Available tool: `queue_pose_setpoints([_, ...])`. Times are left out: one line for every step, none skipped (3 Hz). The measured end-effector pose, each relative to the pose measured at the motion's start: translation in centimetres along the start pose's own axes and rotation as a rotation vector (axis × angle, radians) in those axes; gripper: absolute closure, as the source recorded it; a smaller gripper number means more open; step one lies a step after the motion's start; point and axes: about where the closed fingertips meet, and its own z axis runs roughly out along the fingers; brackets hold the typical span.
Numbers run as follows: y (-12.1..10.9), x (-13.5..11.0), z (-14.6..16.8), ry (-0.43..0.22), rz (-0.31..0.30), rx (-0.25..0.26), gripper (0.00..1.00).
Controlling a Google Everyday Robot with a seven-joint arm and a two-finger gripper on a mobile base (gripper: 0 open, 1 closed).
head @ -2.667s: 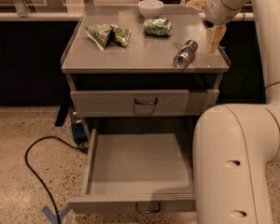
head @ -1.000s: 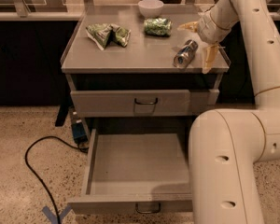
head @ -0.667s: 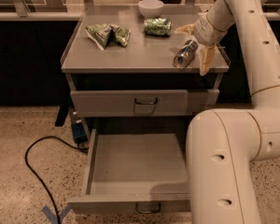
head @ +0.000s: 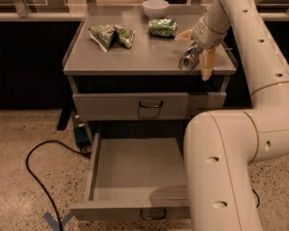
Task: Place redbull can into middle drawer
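The redbull can [head: 188,58] lies on its side on the cabinet top [head: 135,57], near the right front corner. My gripper [head: 196,49] is down over it, open, with one finger [head: 185,34] behind the can and the other [head: 207,64] in front of it. The can lies between them; contact does not show. The middle drawer [head: 130,170] is pulled out below, with a bare grey floor and a dark loop handle [head: 152,215] on its front. My arm's lower link [head: 221,172] hides the drawer's right side.
The top drawer [head: 130,106] is closed. A green bag, a green can and a white bowl [head: 155,6] sit on the cabinet top. A black cable [head: 36,174] and a blue object [head: 81,135] lie on the floor at the left.
My gripper has moved from the right of the can down and left, so that its fingers now straddle it. The can has stayed in place.
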Motion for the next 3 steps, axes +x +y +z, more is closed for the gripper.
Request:
queue_pose_setpoints([0.15, -0.13, 0.36, 0.013, 0.025, -0.027, 0.00])
queue_pose_setpoints([0.26, -0.15, 0.36, 0.023, 0.039, -0.041, 0.18])
queue_pose_setpoints([0.35, -0.15, 0.21, 0.030, 0.049, -0.047, 0.41])
